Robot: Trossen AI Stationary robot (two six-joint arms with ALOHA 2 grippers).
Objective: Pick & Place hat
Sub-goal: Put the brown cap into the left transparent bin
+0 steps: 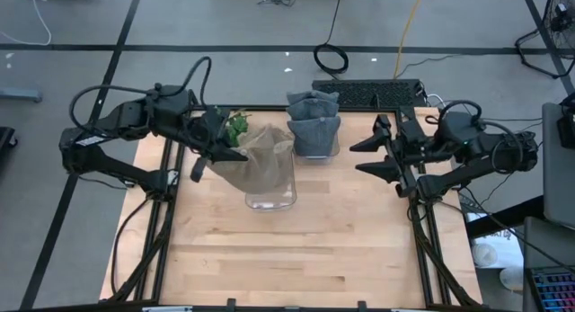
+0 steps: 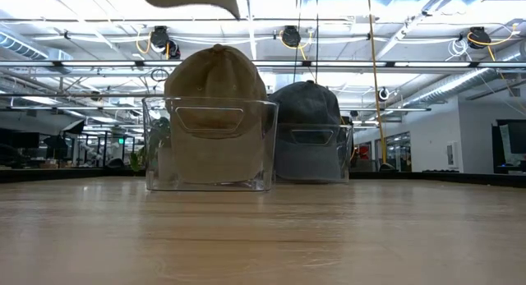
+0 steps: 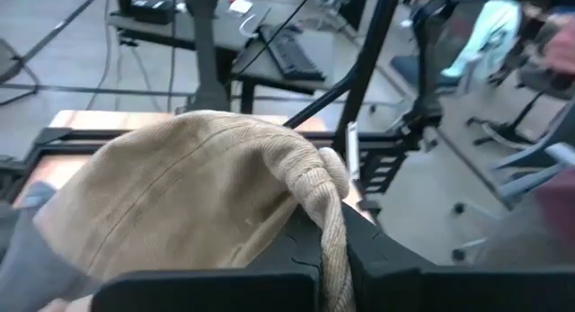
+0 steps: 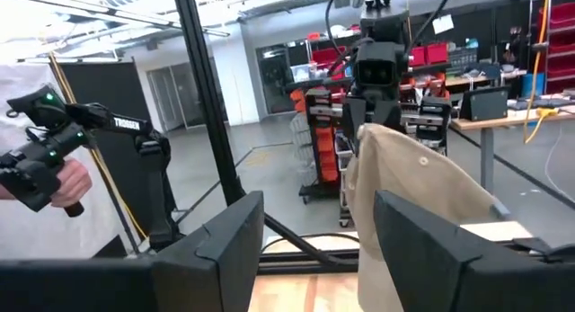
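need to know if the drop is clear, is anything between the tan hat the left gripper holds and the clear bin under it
Partly. The left gripper holds the tan hat above the near clear bin, but that bin already holds another tan cap filling it past the rim. Nothing else shows between them.

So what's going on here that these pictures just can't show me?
- Tan hat held by the left gripper: the low view's top edge cuts off all but its brim.
- Green thing behind that hat: mostly covered in the high view, too small to identify.
- Front clear bin: the held hat covers its contents from above.
- Grey hats in the rear bin: their count is unclear.
- Right gripper: open, waiting at the table's right edge.
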